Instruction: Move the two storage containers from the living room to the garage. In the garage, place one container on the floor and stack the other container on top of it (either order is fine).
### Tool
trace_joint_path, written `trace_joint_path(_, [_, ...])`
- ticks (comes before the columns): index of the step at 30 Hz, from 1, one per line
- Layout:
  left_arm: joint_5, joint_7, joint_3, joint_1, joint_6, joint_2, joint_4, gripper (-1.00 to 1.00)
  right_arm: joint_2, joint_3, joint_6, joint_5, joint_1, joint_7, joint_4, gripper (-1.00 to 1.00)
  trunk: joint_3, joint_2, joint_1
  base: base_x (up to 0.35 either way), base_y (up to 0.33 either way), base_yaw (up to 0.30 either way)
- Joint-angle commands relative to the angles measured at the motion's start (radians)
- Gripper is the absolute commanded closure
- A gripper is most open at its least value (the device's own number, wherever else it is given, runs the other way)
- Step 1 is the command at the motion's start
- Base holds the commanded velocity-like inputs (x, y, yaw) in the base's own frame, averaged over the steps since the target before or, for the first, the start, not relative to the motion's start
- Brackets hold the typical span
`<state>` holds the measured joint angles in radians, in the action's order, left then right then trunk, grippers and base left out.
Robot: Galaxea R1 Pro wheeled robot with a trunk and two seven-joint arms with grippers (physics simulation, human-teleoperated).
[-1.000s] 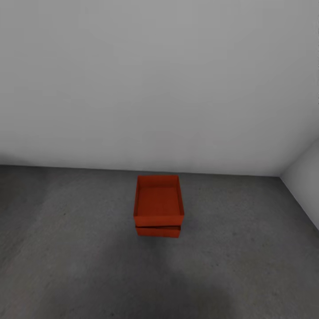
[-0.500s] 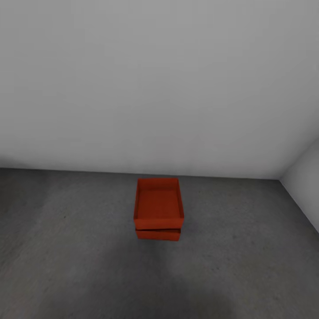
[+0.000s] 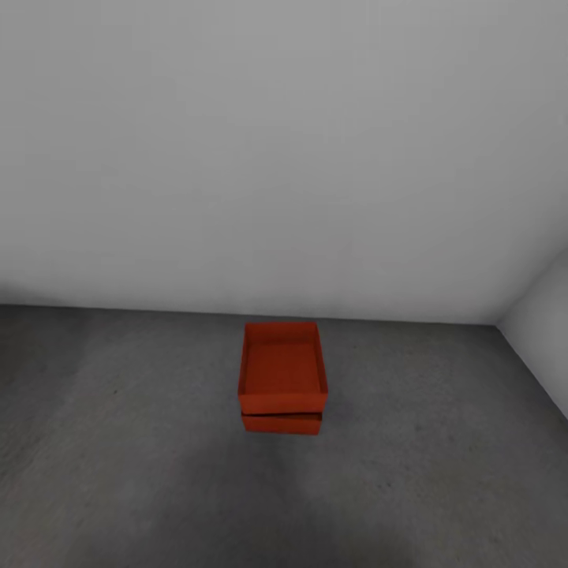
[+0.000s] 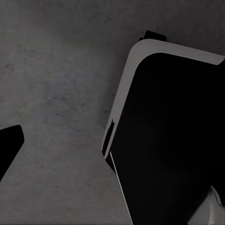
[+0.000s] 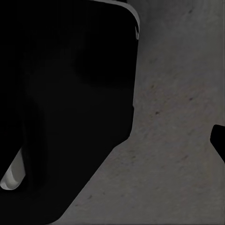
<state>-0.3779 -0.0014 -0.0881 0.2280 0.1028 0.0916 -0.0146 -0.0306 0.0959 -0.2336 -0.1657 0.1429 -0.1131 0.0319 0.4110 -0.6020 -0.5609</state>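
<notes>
In the head view, the two storage containers stand stacked on the dark grey garage floor (image 3: 118, 473), close to the pale grey back wall. The upper container (image 3: 282, 371) is an open orange-red box and looks empty. It sits slightly askew on the lower container (image 3: 282, 424), of which just the front wall shows. A dark fingertip (image 4: 9, 145) of my left gripper shows at the edge of the left wrist view, over bare concrete. In the right wrist view a dark fingertip (image 5: 219, 140) of my right gripper likewise sits at the edge. Neither holds anything.
The pale back wall (image 3: 284, 158) meets a side wall (image 3: 544, 331) in a corner at the right. My own dark base (image 4: 173, 140) with its pale rim shows in the left wrist view, and again as the base (image 5: 61, 108) in the right wrist view.
The whole head picture has slid slightly downward, so the camera has moved. The stacked containers keep their place on the floor and their pose.
</notes>
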Motion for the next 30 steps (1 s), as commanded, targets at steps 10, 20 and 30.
trace_joint_path(10, [-0.008,0.000,-0.009,0.001,0.003,-0.001,0.001,-1.00,0.000,0.008,-0.006,-0.010,0.001,-0.005,0.003,-1.00,-0.015,-0.001,0.000,0.000,0.000,0.000])
trace_joint_path(20, [-0.009,0.000,-0.009,0.001,0.003,0.000,0.001,-1.00,0.000,0.008,-0.006,-0.011,0.001,-0.005,0.003,-1.00,-0.031,-0.001,0.000,0.000,0.000,0.000])
trace_joint_path(30, [-0.008,0.000,-0.009,0.001,0.003,0.000,0.001,-1.00,0.000,0.008,-0.006,-0.011,0.001,-0.005,0.003,-1.00,-0.047,-0.001,0.000,0.000,0.000,0.000])
